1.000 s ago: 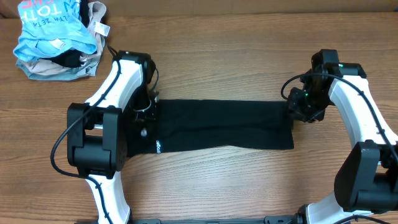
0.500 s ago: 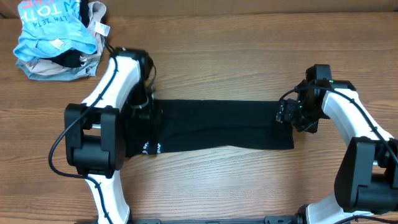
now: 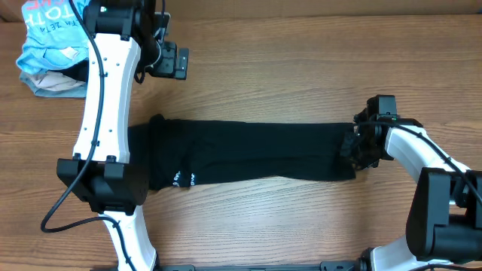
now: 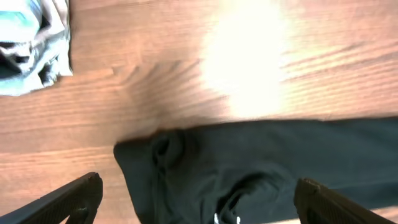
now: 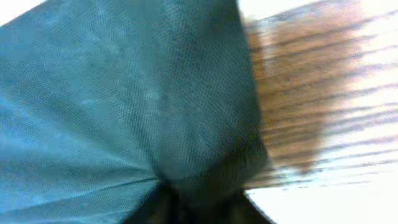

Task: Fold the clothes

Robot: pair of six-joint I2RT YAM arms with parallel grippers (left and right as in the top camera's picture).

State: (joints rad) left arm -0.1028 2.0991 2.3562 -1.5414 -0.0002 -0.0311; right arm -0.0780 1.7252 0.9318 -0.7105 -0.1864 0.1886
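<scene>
The black T-shirt (image 3: 256, 153) lies on the wooden table as a long folded strip running left to right, with its small white logo (image 3: 183, 178) near the front left. My left gripper (image 3: 172, 62) is raised high behind the shirt's left end. In the left wrist view its fingers (image 4: 199, 202) are wide open and empty above the shirt's rumpled left end (image 4: 249, 168). My right gripper (image 3: 352, 147) sits on the shirt's right edge. In the right wrist view the fabric (image 5: 124, 93) fills the left two thirds of the frame and bunches into the jaws (image 5: 186, 202).
A pile of other clothes sits at the back left corner: a light-blue garment with white lettering (image 3: 56, 34) over a beige one (image 3: 53, 84). It also shows in the left wrist view (image 4: 31, 50). Bare wooden table (image 3: 301, 75) surrounds the shirt.
My left arm has let go of the shirt's left end and risen up and back toward the pile. My right gripper has come down onto the shirt's right edge.
</scene>
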